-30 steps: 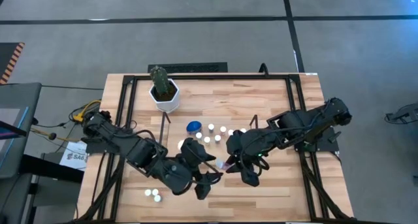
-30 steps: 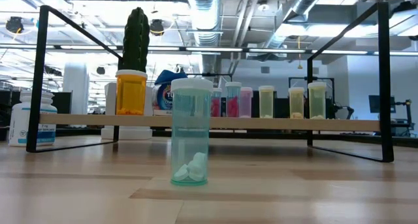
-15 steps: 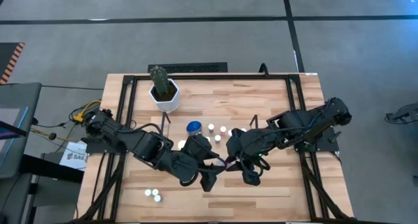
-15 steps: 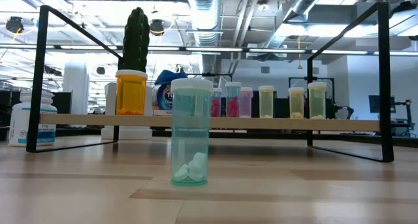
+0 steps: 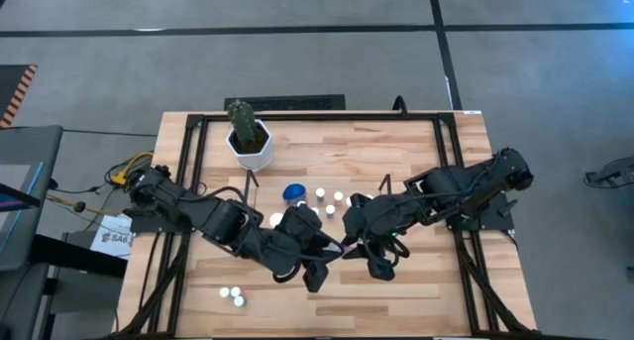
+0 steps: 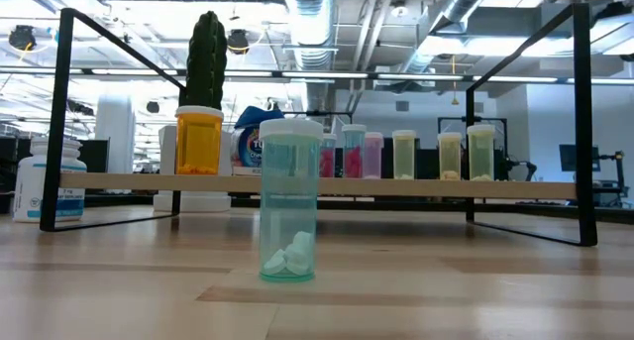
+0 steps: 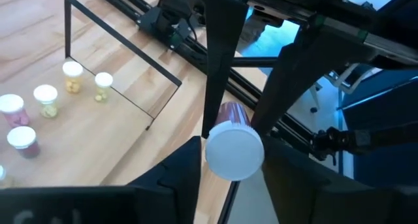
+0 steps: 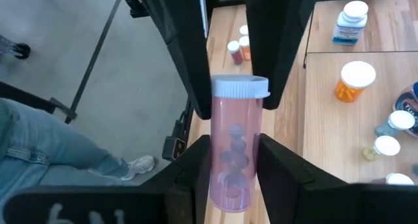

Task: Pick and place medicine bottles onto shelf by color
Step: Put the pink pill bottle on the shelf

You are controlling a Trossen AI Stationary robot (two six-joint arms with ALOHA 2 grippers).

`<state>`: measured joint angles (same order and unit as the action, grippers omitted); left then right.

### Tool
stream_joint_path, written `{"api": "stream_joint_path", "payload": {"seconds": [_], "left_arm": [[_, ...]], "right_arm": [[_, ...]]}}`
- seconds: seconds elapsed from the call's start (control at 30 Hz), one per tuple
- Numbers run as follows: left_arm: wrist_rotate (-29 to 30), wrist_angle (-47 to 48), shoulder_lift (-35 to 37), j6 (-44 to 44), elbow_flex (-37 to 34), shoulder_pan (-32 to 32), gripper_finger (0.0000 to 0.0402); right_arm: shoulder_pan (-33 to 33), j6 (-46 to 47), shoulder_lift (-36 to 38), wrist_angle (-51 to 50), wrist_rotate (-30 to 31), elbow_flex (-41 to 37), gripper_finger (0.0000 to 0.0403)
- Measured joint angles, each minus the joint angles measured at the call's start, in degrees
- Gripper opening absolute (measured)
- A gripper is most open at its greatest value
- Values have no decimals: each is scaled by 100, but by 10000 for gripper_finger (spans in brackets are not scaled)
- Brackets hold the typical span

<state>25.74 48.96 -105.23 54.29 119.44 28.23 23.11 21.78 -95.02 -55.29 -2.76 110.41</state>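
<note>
Above the table's middle, a pink medicine bottle (image 8: 232, 160) with a white cap (image 7: 234, 151) hangs between my two grippers. My right gripper (image 5: 355, 243) is shut on its body. My left gripper (image 5: 330, 258), come from the left, is shut on its cap end. The shelf (image 6: 317, 186) carries an orange bottle (image 6: 198, 140), pink ones (image 6: 362, 154) and yellowish ones (image 6: 404, 154). A teal bottle (image 6: 289, 199) stands on the table in front of it. Three small bottles (image 5: 230, 295) stand near the front left. My left gripper pinches the white cap's two sides (image 8: 215, 87) between its two fingers (image 7: 186, 168). The cap's flat top faces back along the fingers. The bottle is clear of the table. My right gripper pinches the pink body's two sides (image 8: 219, 165) between its fingers (image 8: 192, 168), below the cap. The cap end sticks out beyond them toward my left gripper. The bottle is lifted clear.
A white pot with a cactus (image 5: 250, 142) stands at the far left. A blue-capped bottle (image 5: 294, 192) and several white-capped ones (image 5: 327, 201) sit just beyond the grippers. A white bottle (image 6: 48, 181) stands at the left. A black frame (image 6: 64, 112) spans the table.
My left gripper has closed on the pink bottle in my right gripper. My right gripper and the bottle have stayed in place.
</note>
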Motion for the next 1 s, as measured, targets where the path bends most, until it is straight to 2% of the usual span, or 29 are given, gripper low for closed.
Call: {"api": "stream_joint_path", "payload": {"seconds": [0.2,0.37,0.6,0.7,0.83,1.0], "left_arm": [[-7,-2,2,-9,0,0,102],[-7,-4,2,-14,0,0,95],[-44,7,4,-9,0,-6,101],[-189,76,4,-7,0,-48,101],[-327,675,7,141,0,-197,102],[-635,2115,7,821,0,-473,102]], "right_arm": [[0,2,0,-16,0,0,130],[0,2,0,-37,-2,0,135],[-5,26,63,-520,-22,3,193],[-44,31,68,-1288,-40,345,219],[-74,67,86,-2077,-35,712,236],[-66,68,72,-2802,-33,822,230]]}}
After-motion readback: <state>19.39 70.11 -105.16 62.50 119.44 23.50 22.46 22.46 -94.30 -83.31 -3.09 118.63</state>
